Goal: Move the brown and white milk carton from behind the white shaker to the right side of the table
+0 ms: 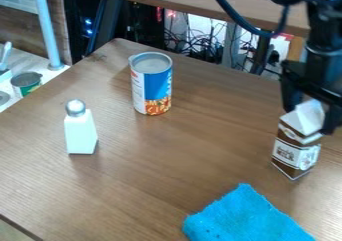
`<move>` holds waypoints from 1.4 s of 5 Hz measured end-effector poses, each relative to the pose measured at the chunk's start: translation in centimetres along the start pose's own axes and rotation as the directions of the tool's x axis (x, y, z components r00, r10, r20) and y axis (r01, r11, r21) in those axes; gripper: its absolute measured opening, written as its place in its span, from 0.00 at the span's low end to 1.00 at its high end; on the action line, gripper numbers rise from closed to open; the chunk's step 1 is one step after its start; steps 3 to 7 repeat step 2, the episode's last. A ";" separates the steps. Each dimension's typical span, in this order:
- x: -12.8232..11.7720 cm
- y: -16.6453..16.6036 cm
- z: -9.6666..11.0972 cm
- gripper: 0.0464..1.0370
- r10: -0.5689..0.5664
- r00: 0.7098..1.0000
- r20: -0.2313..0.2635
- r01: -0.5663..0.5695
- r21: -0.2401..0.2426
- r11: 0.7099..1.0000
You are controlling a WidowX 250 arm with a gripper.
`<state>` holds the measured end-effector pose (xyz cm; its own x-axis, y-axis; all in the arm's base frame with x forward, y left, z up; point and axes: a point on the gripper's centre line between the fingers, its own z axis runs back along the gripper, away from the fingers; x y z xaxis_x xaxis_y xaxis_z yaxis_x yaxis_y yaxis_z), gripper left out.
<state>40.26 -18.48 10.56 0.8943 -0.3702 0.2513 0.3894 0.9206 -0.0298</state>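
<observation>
1. The brown wooden bench (167,145) spans most of the frame and carries the things described below.
2. The black arm (324,45) comes down from the upper right, and its hand (309,116) is right at the top of a carton. Whether the hand is apart or clamped on the carton, I cannot tell.
3. The blue cloth (244,220) lies rumpled at the bottom edge, right of centre, well apart from the hand.
4. The brown and white carton (295,154), with its white peaked top, stands roughly upright at the right side. Whether its base touches the bench is hard to tell. The step in hand looks like a grasp or release at that top. The next move calls for care either way: even pressure and a straight rise if the carton is held, a clean backing-off if it is not. The sloped top could slip or crumple.
5. The tin can (152,87), blue and white with an orange lower label, stands upright above the centre, clear of the arm.
6. The white bottle (81,133) with a round silver cap stands upright at centre left, well apart from the carton.
</observation>
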 end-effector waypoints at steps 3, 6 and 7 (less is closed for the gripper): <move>-0.4 1.6 6.8 0.97 0.065 0.993 0.101 -0.060 -0.050 0.997; -0.4 1.6 6.8 0.97 0.065 0.993 0.101 -0.060 -0.050 0.997; -0.4 1.6 6.8 0.97 0.065 0.993 0.101 -0.060 -0.050 0.997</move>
